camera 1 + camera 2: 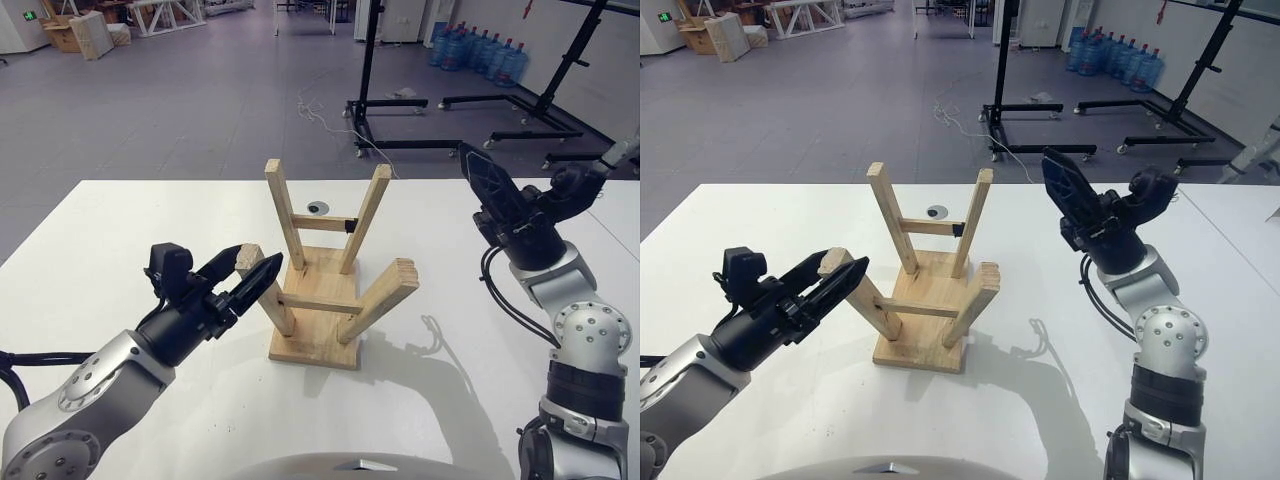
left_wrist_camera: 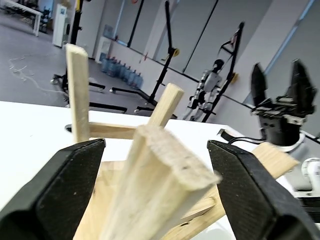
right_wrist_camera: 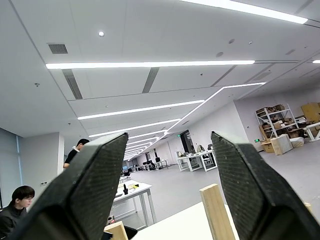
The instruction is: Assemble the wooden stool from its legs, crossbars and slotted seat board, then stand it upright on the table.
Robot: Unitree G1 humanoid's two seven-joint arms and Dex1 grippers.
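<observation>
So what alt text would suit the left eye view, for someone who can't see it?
A wooden stool lies upside down on a white table, legs up. The left gripper, open, straddles the tip of the near-left leg; the right gripper hangs raised off to the right.

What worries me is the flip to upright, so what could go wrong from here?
1. The left gripper has its open fingers astride just the tip of the near-left leg; a grip there might slip or lever the leg loose.
2. The near-right leg leans outward, so joints may be loose and part when turned.
3. The right gripper is raised clear of the stool, leaving it unsupported.
</observation>
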